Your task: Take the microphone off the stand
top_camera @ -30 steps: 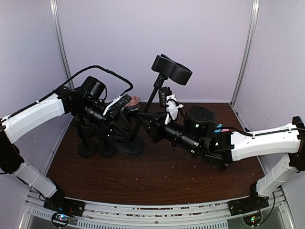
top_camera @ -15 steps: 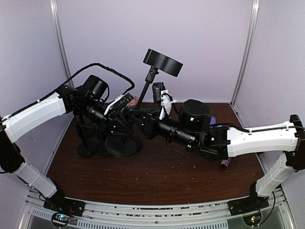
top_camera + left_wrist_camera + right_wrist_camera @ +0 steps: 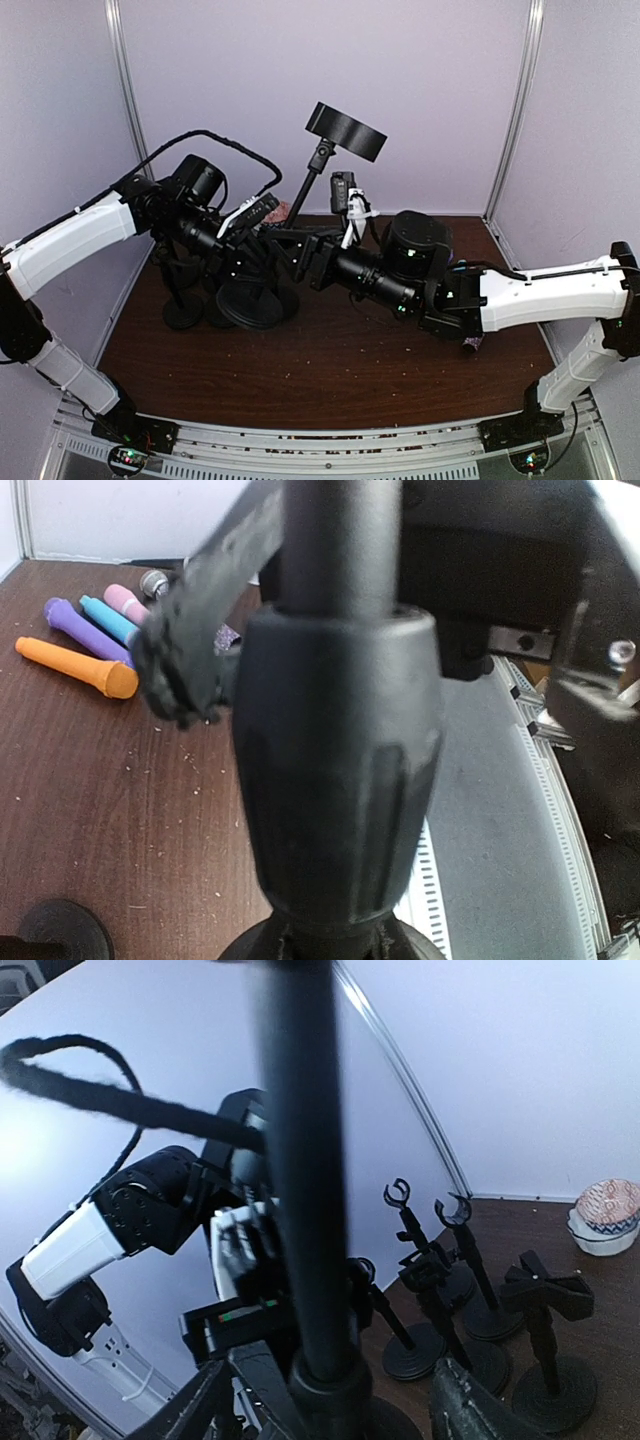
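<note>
A black stand [image 3: 305, 192] leans to the right on its round base [image 3: 250, 303], with a black disc-shaped holder [image 3: 345, 131] at its top. My left gripper [image 3: 262, 250] is shut on the stand's thick lower collar [image 3: 335, 780], which fills the left wrist view and hides the fingers. My right gripper [image 3: 300, 258] is open, and the stand's rod [image 3: 300, 1160] rises between its spread fingers [image 3: 200, 1405]. Several coloured microphones, orange [image 3: 75, 665], purple [image 3: 85, 630], blue and pink, lie on the table. I cannot tell whether a microphone sits in the stand.
Other black stands with empty clips stand at the left rear [image 3: 183, 310] [image 3: 470, 1260] [image 3: 545, 1360]. Stacked patterned bowls [image 3: 605, 1215] sit by the back wall. Purple enclosure walls close in the brown table [image 3: 330, 370] at the back and sides.
My left gripper has closed on the stand's collar and my right gripper has opened around the rod. The stand's top swung left and its base tilted up. The right arm shifted left.
</note>
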`<state>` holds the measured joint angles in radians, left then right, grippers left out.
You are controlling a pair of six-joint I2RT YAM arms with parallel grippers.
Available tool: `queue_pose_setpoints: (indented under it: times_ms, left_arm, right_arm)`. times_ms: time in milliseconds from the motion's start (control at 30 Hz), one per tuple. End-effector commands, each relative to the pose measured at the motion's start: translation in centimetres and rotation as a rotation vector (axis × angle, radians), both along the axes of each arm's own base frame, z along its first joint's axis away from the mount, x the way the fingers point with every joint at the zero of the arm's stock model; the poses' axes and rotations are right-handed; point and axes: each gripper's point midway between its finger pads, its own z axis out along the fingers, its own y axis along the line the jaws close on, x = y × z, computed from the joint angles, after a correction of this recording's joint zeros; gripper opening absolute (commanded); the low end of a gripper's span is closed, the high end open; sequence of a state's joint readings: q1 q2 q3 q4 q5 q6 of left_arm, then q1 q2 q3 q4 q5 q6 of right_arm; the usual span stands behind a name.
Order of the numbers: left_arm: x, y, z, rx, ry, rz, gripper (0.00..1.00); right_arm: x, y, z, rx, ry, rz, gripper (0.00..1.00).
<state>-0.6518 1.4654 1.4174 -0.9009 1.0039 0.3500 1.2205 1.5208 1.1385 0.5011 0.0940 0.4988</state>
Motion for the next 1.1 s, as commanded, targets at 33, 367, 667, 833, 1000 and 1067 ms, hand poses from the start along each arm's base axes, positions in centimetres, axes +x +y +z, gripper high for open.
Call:
queue_pose_setpoints:
  times_ms: [33, 367, 667, 833, 1000, 1067]
  left_arm:
    - [0.6, -0.1, 4.1, -0.078, -0.1, 0.035, 0.0]
    - [1.6, -0.1, 4.1, -0.054, -0.136, 0.09, 0.0]
    - [1.9, -0.1, 4.5, -0.057, -0.16, 0.101, 0.0]
    - [1.9, -0.2, 5.4, -0.073, -0.161, 0.098, 0.0]
    - [1.4, -0.2, 5.4, -0.083, -0.14, 0.082, 0.0]
    - [1.1, -0.2, 5.4, -0.091, -0.125, 0.068, 0.0]
  right_arm:
    - [1.7, -2.0, -0.7, 0.049, 0.178, -0.124, 0.67]
    - [2.0, -0.3, 1.1, 0.034, 0.176, -0.128, 0.59]
    - [2.0, 0.9, -0.6, -0.009, 0.236, -0.103, 0.44]
    - [1.7, 0.9, -1.2, 0.016, 0.259, -0.087, 0.33]
    - [1.8, 0.4, 0.3, 0.076, 0.236, -0.078, 0.16]
    - [1.7, 0.3, 1.3, 0.108, 0.214, -0.055, 0.11]
